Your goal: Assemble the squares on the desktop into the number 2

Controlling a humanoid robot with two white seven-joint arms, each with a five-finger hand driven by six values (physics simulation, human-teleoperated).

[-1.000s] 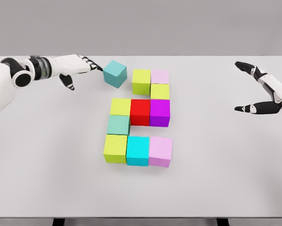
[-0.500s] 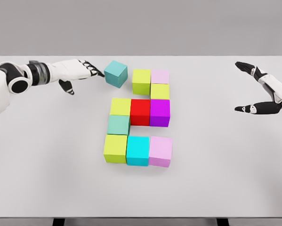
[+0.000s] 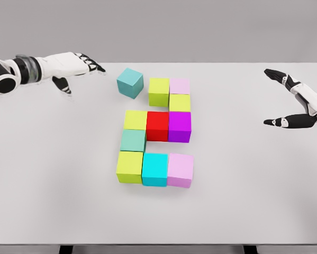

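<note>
A bare simulated test scene rather than any lived-in room: a plain white desk [image 3: 52,185] fills the view, and behind its far edge stands only a flat, featureless grey backdrop [image 3: 158,26]. On the desk sit flat-shaded coloured cubes [image 3: 157,132] with even, shadow-soft lighting typical of a render.

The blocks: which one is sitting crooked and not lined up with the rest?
The teal block at the top left. It is turned at an angle and stands apart from the lime block, while all the others sit square.
</note>
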